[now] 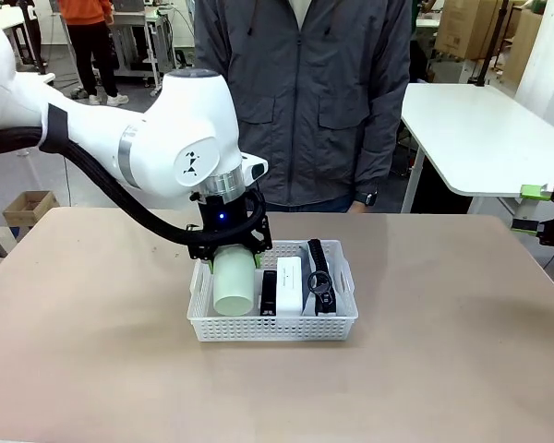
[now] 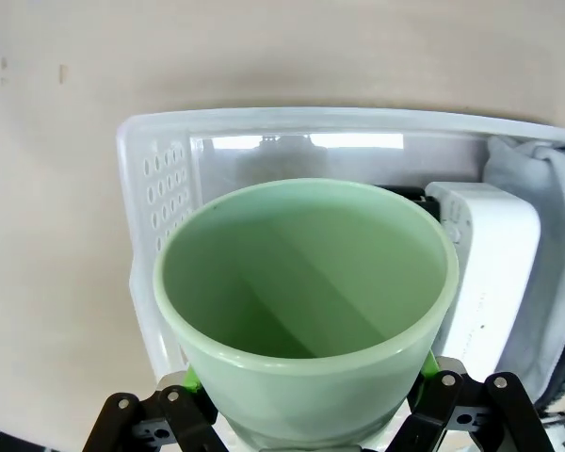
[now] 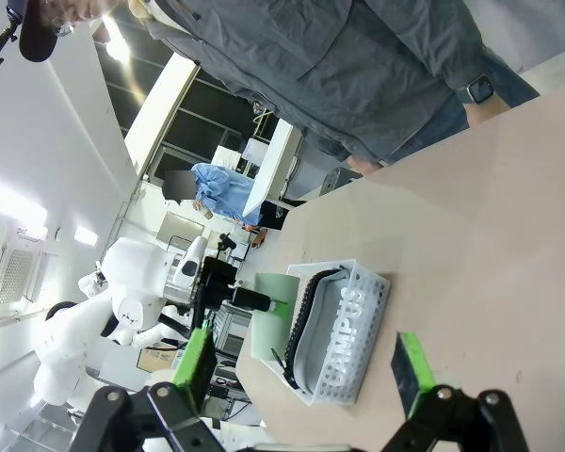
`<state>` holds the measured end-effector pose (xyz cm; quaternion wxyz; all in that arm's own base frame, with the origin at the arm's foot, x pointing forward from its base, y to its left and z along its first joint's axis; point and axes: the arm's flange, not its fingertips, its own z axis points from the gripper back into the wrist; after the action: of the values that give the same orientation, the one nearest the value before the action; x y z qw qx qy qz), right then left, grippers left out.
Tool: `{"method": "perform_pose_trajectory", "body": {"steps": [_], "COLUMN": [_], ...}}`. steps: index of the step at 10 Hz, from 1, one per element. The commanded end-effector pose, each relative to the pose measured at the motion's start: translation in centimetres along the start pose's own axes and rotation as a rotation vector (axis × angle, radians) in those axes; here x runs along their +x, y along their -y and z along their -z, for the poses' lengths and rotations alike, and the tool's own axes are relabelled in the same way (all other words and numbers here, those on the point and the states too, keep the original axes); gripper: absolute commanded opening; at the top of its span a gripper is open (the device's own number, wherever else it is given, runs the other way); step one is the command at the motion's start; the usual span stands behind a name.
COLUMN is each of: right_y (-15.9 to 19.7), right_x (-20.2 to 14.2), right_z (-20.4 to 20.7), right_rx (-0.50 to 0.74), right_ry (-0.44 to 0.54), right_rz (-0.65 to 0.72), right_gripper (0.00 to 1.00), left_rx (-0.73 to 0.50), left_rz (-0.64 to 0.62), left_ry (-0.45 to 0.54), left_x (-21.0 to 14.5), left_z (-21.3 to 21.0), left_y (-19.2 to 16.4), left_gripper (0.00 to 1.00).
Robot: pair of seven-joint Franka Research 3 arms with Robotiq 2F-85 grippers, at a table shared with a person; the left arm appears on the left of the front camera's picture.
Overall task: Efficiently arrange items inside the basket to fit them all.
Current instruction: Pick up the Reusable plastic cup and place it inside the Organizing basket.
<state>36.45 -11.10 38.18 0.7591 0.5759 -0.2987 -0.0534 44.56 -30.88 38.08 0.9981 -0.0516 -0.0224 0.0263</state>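
Left gripper (image 2: pixel 311 400) clamped on pale green cup (image 2: pixel 306 301), cup between pads, mouth up over basket's (image 1: pixel 273 328) left end. Beside it: stapler (image 1: pixel 269 291), white box (image 1: pixel 289 281), grey pouch (image 1: pixel 328 277). Right gripper (image 3: pixel 301 367) jaws apart, empty, well off.

Basket (image 3: pixel 344 350) on table (image 3: pixel 490 254) — jaws apart

Pale green plastic cup (image 1: pixel 233 282) hangs mouth-up over left end of white perforated basket (image 1: pixel 273 327), clamped at its sides; empty inside (image 2: pixel 306 282). Black stapler (image 1: pixel 269 290) just right of cup, white rectangular box (image 1: pixel 290 284) beside it, grey pouch with black strap (image 1: pixel 319 275) at right end
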Motion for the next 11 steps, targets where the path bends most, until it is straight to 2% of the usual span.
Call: {"method": "perform_pose_trajectory", "body": {"steps": [1,6,11], "right_y": [-0.3,-0.3,-0.3], "right_x": [0.1,0.1,0.1], "right_z": [-0.1,-0.1,-0.1], "right_rx": [0.009,0.009,0.009], "right_ry": [0.000,0.000,0.000], "right_rz": [0.007,0.007,0.007], "right_gripper": [1.00,1.00,1.00], "left_rx": [0.035,0.086,0.086], "left_rz": [0.005,0.019,0.012], "left_ry": [0.009,-0.013,-0.016], "left_x": [0.0,0.9,1.3], "left_z": [0.6,3.5,4.0], "left_y": [0.5,1.3,1.4], "left_gripper": [0.88,0.88,0.88]}}
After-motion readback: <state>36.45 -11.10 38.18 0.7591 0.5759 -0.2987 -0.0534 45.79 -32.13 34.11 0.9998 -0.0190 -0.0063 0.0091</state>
